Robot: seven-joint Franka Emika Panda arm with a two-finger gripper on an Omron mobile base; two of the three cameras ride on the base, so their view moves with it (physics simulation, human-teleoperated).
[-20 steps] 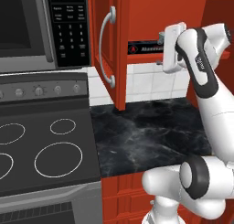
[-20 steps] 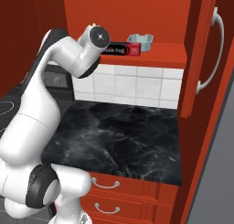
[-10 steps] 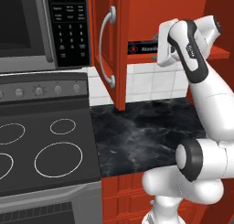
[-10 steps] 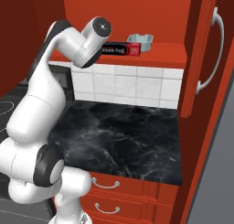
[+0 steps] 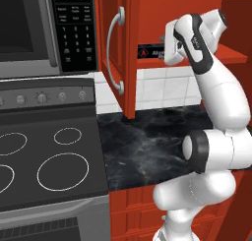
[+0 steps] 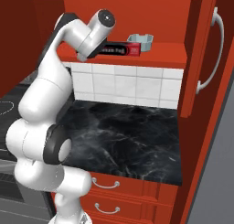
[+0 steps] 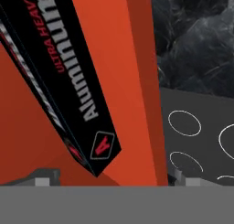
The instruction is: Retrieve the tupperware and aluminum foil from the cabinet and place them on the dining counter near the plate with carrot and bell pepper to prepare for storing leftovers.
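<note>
hovering gripper [image 7: 107, 181] above aluminum foil [image 7: 59, 77] on the open cabinet [image 6: 160, 54] shelf, jaws wide apart, nothing held; box lies flat between fingertips, probably lining up the grab.

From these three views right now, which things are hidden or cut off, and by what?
- aluminum foil: in the hand view, its far end is cut off by the top edge; in the left base view the arm covers most of its length.
- tupperware: in the right base view, whether anything lies inside it cannot be told; too small.
- tool: its fingertips sit at the bottom edge of the hand view, barely visible.
- cabinet: upper shelves are cut off by the top edge.
</note>
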